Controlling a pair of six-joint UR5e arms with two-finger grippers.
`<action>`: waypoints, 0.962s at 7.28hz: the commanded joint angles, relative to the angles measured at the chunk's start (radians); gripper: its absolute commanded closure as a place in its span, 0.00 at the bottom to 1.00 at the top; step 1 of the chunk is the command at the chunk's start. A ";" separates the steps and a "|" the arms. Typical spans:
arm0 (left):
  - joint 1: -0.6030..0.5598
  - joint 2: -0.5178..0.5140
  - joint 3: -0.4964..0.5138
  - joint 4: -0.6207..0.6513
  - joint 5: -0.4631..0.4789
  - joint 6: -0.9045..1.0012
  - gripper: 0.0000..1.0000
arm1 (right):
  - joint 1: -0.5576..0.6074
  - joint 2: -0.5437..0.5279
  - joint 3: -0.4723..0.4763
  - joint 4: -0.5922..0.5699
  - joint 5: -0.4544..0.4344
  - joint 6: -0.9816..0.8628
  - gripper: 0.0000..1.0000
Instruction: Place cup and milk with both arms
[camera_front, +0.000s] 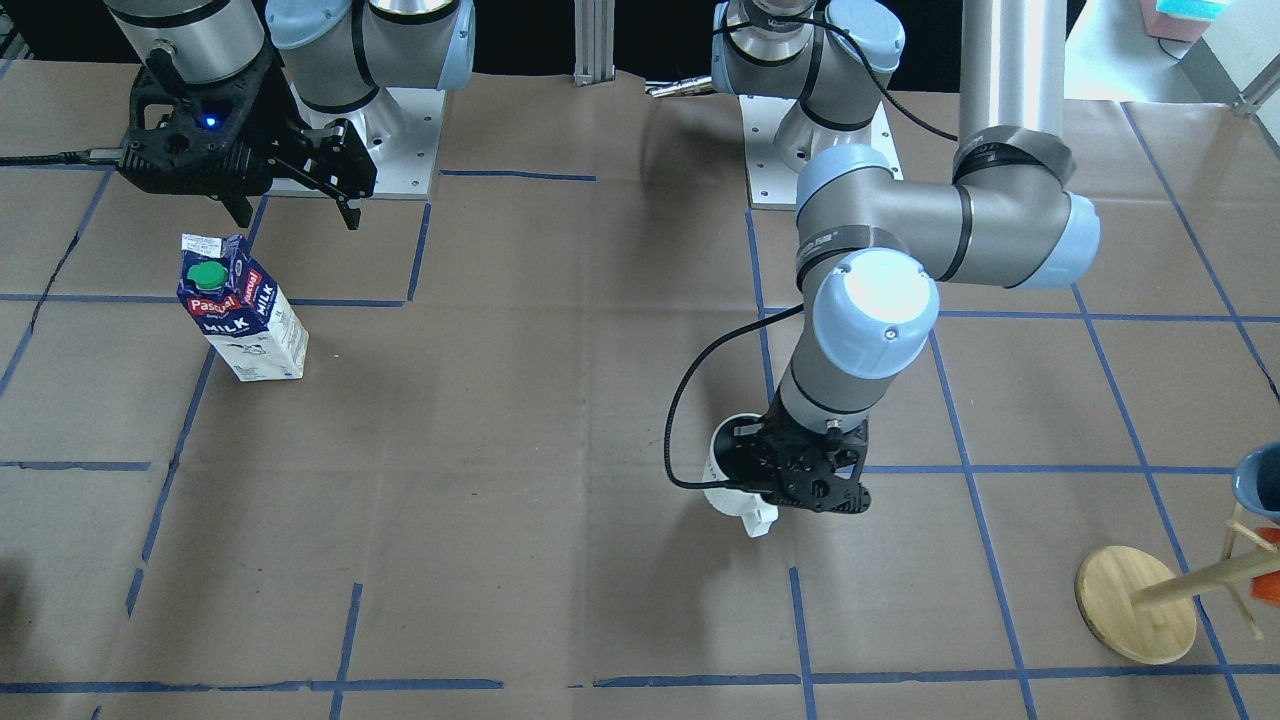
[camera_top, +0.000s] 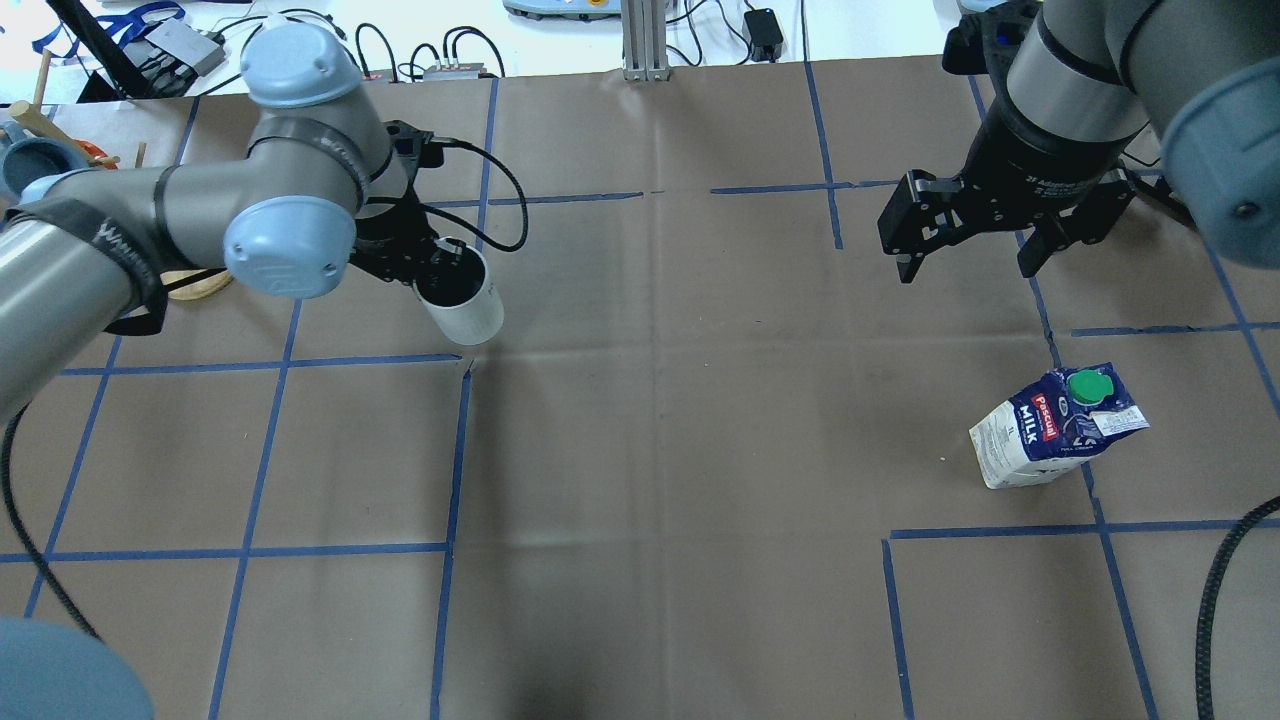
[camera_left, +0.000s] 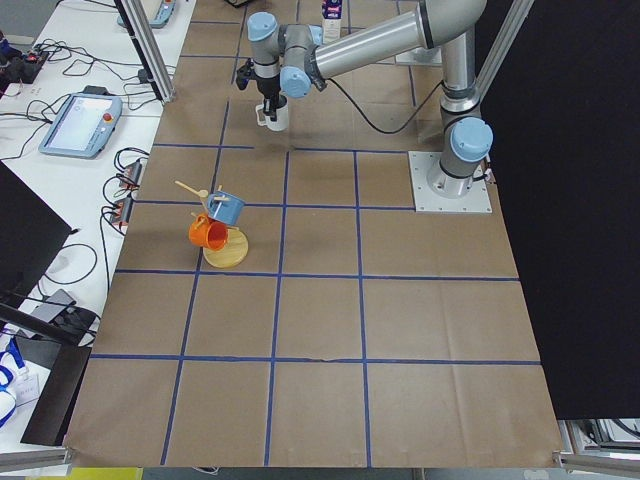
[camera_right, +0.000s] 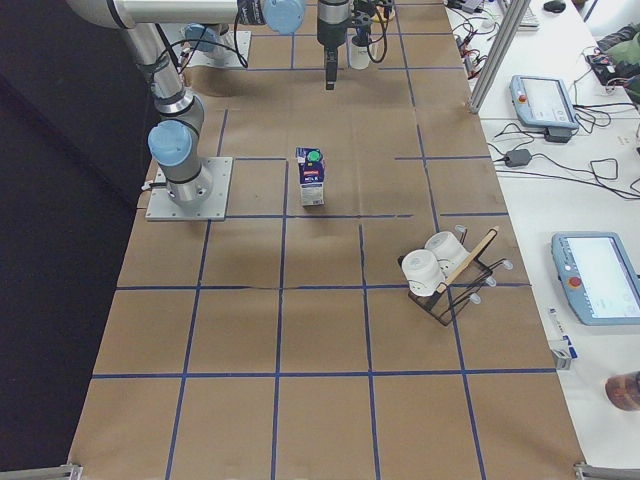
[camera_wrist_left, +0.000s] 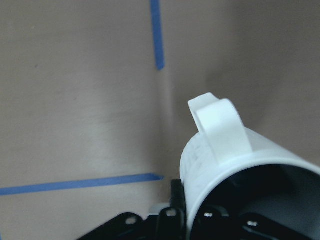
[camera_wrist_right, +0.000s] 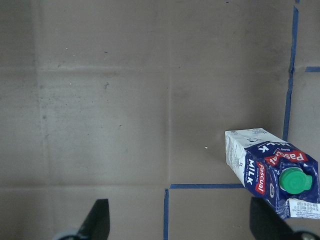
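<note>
Brown table (camera_top: 650, 450), milk (camera_top: 1055, 425) well apart, cup (camera_top: 465, 300) gripped

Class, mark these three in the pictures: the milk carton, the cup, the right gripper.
milk carton (camera_top: 1052, 428): overhead exterior view, blue side panel.
cup (camera_top: 468, 313): overhead exterior view, white outer wall.
right gripper (camera_top: 968, 272): overhead exterior view, midway between its open fingertips.

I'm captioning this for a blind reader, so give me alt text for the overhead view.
The left pincer holds a white cup by its rim on the view's left; the right pincer hangs open, apart from the upright milk carton on the right. Blue tape lines grid the brown table.
</note>
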 joint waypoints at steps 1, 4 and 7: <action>-0.062 -0.132 0.175 -0.038 -0.061 -0.025 0.95 | -0.001 0.000 0.000 -0.002 -0.001 0.001 0.00; -0.109 -0.224 0.294 -0.052 -0.054 -0.025 0.95 | 0.001 0.000 0.000 -0.002 0.001 -0.001 0.00; -0.110 -0.266 0.326 -0.046 -0.055 -0.023 0.92 | 0.001 0.000 0.000 -0.002 0.001 -0.001 0.00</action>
